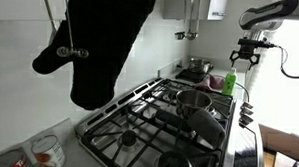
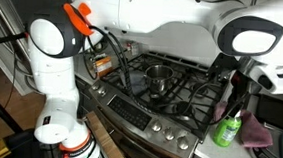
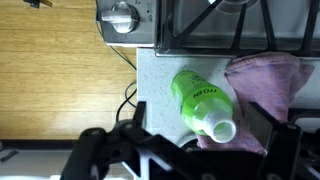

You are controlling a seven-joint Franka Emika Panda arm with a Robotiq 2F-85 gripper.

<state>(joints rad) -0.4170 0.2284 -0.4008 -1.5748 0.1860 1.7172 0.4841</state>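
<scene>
Only the wrist view shows lettering on the green plastic bottle (image 3: pixel 198 100), reading ITOEN; tool (image 3: pixel 200 142) spread wide above.

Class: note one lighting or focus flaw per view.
In an exterior view a dark shape blocks the foreground in silhouette; in an exterior view the white arm glares; in the wrist view the green bottle is crisp, the gripper shadowed.
</scene>
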